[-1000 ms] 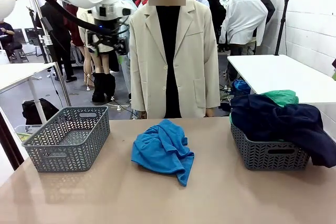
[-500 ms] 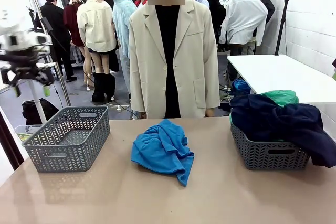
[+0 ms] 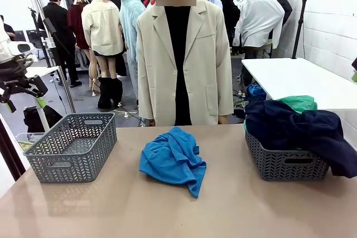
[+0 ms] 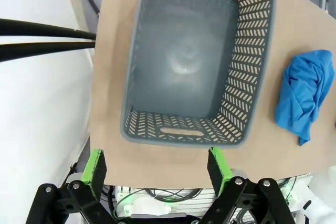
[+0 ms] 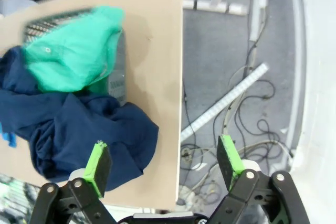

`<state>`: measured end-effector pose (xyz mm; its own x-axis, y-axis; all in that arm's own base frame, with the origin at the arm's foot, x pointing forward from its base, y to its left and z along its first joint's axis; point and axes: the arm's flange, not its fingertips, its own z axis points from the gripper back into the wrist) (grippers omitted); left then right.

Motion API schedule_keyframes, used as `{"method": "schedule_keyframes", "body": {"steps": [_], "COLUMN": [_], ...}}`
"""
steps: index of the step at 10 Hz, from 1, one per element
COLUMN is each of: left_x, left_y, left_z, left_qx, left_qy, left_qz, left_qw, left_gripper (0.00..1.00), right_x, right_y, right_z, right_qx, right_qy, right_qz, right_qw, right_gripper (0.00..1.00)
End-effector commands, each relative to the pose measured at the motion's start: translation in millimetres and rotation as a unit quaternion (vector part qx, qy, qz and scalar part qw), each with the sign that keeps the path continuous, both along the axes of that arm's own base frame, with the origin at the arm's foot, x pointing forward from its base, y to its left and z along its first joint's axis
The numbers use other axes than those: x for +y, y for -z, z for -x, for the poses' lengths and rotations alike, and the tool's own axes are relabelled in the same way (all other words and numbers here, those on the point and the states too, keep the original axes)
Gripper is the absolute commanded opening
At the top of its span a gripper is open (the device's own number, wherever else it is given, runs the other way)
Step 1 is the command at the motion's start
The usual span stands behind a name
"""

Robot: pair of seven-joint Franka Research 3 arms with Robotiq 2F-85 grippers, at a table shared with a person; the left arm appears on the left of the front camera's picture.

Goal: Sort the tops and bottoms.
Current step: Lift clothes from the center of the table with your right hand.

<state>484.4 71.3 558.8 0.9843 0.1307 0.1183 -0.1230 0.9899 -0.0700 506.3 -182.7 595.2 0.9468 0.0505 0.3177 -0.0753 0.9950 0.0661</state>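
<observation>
A bright blue garment [image 3: 173, 160] lies crumpled in the middle of the tan table, and it shows at the right edge of the left wrist view [image 4: 304, 95]. A dark navy garment [image 3: 301, 129] and an emerald green one [image 3: 298, 103] are heaped in the grey basket [image 3: 284, 165] at the right. In the right wrist view the navy garment [image 5: 79, 124] spills over the basket's side, with the green garment [image 5: 73, 45] on top. My left gripper [image 3: 24, 103] hangs open at the far left, high above the empty grey basket [image 4: 184, 61]. My right gripper [image 5: 164, 160] is open above the table's right edge, holding nothing.
A person in a beige coat [image 3: 184, 59] stands at the far side of the table. The empty left basket [image 3: 72, 146] sits near the table's left edge. A white table [image 3: 301, 79] stands at the back right. Cables lie on the floor [image 5: 236, 103] beside the table.
My left arm has swung from the upper middle-left of the picture out to the far left and come down lower. The garments and baskets have stayed put.
</observation>
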Motion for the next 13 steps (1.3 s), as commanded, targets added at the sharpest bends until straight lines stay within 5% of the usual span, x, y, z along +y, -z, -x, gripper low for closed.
{"method": "schedule_keyframes", "body": {"steps": [1, 3, 5, 7, 8, 9, 13], "left_x": [0.6, 0.6, 0.6, 0.6, 0.6, 0.6, 0.6], "left_y": [-3.3, -3.3, -3.3, -3.3, -3.3, -3.3, -3.3], "left_z": [-0.4, -0.4, -0.4, -0.4, -0.4, -0.4, -0.4], "left_qx": [0.009, 0.009, 0.009, 0.009, 0.009, 0.009, 0.009], "left_qy": [-0.008, -0.008, -0.008, -0.008, -0.008, -0.008, -0.008], "left_qz": [-0.012, -0.012, -0.012, -0.012, -0.012, -0.012, -0.012], "left_qw": [1.000, 1.000, 1.000, 1.000, 1.000, 1.000, 1.000], "left_gripper": [1.00, 1.00, 1.00, 1.00, 1.00, 1.00, 1.00], "right_x": [75.8, 177.2, 255.4, 318.3, 329.2, 320.2, 320.2], "right_y": [-53.6, -78.8, -67.0, -37.2, -29.6, -53.1, -53.1], "right_z": [2.8, 13.6, 21.4, 24.5, 24.7, 31.6, 31.6], "right_qx": [0.008, 0.035, 0.069, 0.048, 0.028, 0.065, 0.065], "right_qy": [-0.106, -0.235, -0.310, -0.272, -0.237, -0.312, -0.312], "right_qz": [0.034, 0.079, 0.109, 0.086, 0.078, 0.088, 0.088], "right_qw": [0.994, 0.968, 0.942, 0.957, 0.968, 0.944, 0.944], "right_gripper": [1.00, 1.00, 1.00, 1.00, 1.00, 1.00, 1.00]}}
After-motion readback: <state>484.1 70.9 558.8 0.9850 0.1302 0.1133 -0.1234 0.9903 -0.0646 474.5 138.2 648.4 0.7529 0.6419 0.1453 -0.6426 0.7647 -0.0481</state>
